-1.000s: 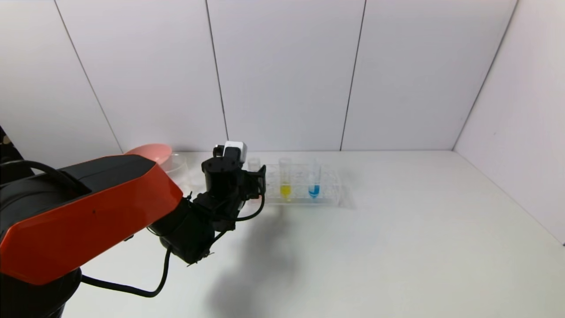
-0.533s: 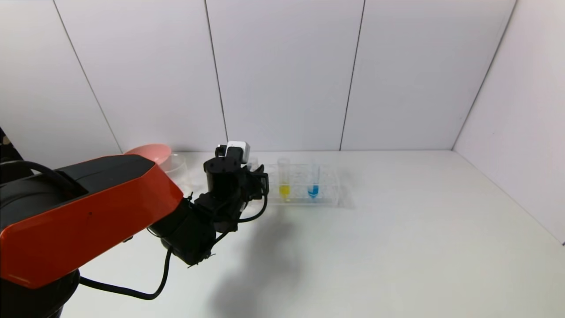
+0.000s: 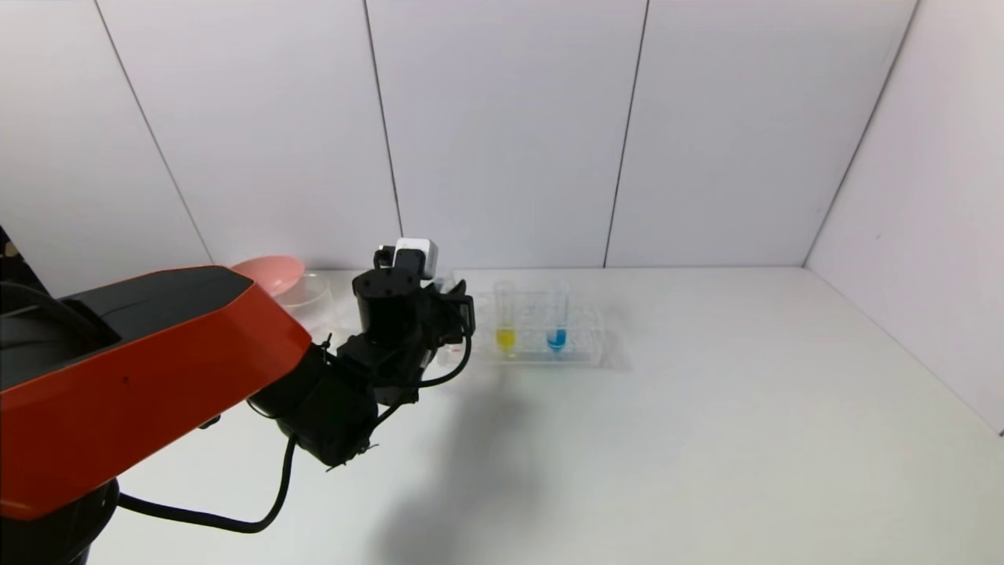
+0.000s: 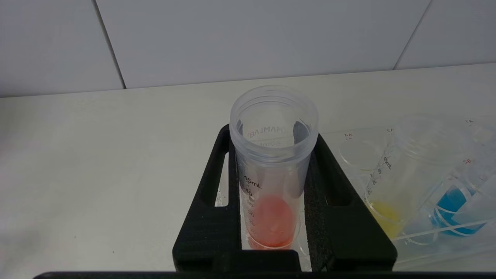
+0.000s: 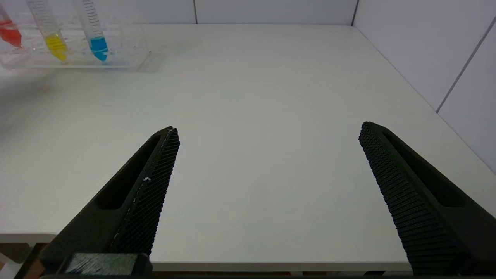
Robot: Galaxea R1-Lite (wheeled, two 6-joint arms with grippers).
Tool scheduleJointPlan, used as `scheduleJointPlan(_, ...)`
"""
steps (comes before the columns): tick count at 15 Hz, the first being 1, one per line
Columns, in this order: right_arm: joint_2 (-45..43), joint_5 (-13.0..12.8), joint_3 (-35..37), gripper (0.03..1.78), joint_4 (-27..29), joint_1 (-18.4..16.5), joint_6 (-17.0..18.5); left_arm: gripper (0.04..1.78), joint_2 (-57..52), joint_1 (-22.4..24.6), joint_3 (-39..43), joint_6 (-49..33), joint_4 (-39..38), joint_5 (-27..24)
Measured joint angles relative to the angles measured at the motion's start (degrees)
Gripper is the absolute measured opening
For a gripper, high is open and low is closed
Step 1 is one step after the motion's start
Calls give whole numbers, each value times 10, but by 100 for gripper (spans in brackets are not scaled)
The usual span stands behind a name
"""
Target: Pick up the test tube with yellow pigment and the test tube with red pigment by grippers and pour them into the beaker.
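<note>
Three tubes are present at the far side of the white table [image 3: 706, 439]. In the head view, the left gripper [image 3: 455, 314] sits at the left end of the clear rack [image 3: 584, 345], its body hiding the red tube; the yellow tube [image 3: 506, 323] and the blue tube [image 3: 557, 323] stand upright in the rack, side by side. A pink bowl [image 3: 271, 271] and a clear beaker [image 3: 310, 294] stand further left, near the back wall, partly behind the orange arm. The right arm does not appear in this view. In the left wrist view, the left gripper [image 4: 271, 217] has both fingers [image 4: 211, 217] pressed against the sides of the red tube [image 4: 273, 170], which stands upright with red-orange liquid at its base. The yellow tube [image 4: 391, 182] is just beside it in the rack [image 4: 445, 248], with the blue tube [image 4: 455, 201] beyond. In the right wrist view, the right gripper [image 5: 269, 133] hangs over the near edge of the table [image 5: 263, 116], well apart from the rack [image 5: 128, 54], fingers [image 5: 155, 182] spread wide with nothing between them. The red tube [image 5: 8, 33], yellow tube [image 5: 52, 37] and blue tube [image 5: 95, 35] are visible in a row far off.
</note>
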Motion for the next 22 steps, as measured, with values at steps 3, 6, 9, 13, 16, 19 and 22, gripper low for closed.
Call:
scheduleJointPlan(3, 0, 0, 0, 170, 0, 0, 0, 47, -17, 0, 3, 0, 3, 2)
scheduleJointPlan(6, 0, 0, 0, 170, 0, 0, 0, 47, -33, 2, 1, 9, 7, 8)
scheduleJointPlan(9, 0, 0, 0, 170, 0, 0, 0, 47, -61, 6, 0, 43, 18, 10)
scheduleJointPlan(13, 0, 0, 0, 170, 0, 0, 0, 47, -98, 2, 2, 52, 39, 10)
scheduleJointPlan(16, 0, 0, 0, 170, 0, 0, 0, 47, -127, 1, 2, 54, 66, 9)
scheduleJointPlan(19, 0, 0, 0, 170, 0, 0, 0, 47, -160, 1, 2, 54, 100, 8)
scheduleJointPlan(22, 0, 0, 0, 170, 0, 0, 0, 47, -198, 2, 4, 54, 139, 8)
